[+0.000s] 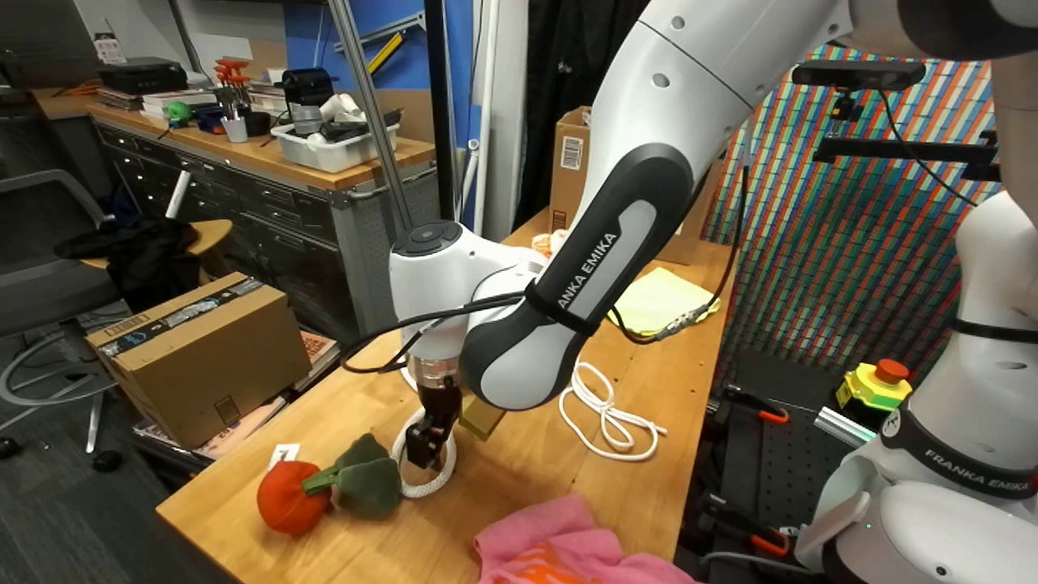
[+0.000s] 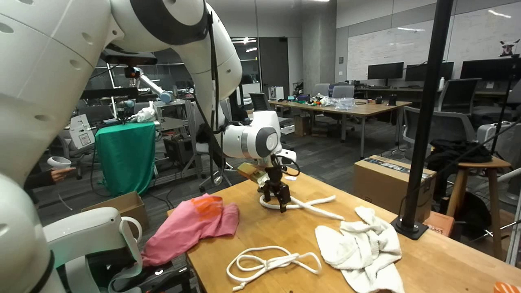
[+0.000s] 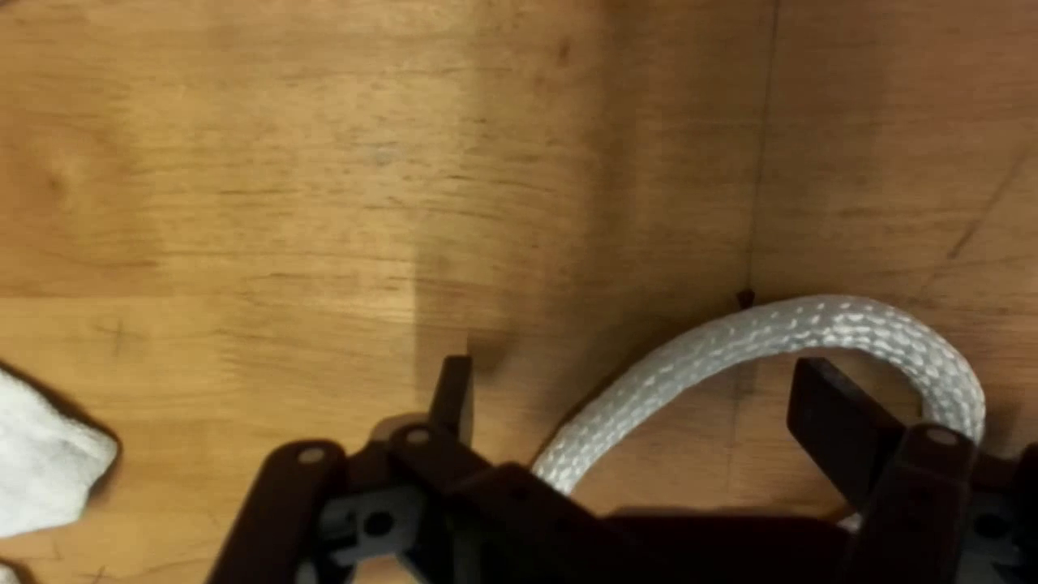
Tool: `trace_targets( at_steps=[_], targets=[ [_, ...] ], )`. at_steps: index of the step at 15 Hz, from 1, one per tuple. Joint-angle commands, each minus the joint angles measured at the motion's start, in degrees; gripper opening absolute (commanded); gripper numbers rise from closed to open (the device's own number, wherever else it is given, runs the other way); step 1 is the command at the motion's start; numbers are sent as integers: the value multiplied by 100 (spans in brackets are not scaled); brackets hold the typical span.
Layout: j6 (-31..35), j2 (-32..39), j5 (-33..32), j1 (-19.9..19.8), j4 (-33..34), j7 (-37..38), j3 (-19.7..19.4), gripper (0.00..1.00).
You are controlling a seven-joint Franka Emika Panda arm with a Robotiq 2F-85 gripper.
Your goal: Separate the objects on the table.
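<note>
My gripper [image 3: 634,362] points down at the table [image 1: 519,478], fingers wide apart. Between them passes the thick white rope loop [image 3: 697,353], not clamped; one finger is outside its curve, the other inside. Beside the gripper in an exterior view lies an orange-and-green plush [image 1: 369,483]. The pink cloth [image 2: 191,228] hangs partly over the table's edge. A thinner tied white rope [image 2: 265,264] and a crumpled white rag [image 2: 368,248] lie apart from each other. Farther along is the pale yellow cloth [image 1: 661,300]. An orange-patterned cloth [image 1: 553,241] is mostly behind the arm.
An olive-yellow block [image 2: 249,171] shows beside the wrist. A small white card [image 1: 284,454] lies by the plush. One cardboard box [image 1: 203,357] stands off the table's side, and another box [image 1: 570,162] is at its far end. A black post [image 2: 419,134] rises from the table edge.
</note>
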Motion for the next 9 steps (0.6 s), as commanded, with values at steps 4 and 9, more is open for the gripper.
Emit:
trace_targets(
  at_steps=[4, 9],
  targets=[
    [-43, 42, 298, -36, 32, 27, -164, 100],
    [-331, -73, 583, -212, -186, -70, -102, 100]
  ],
)
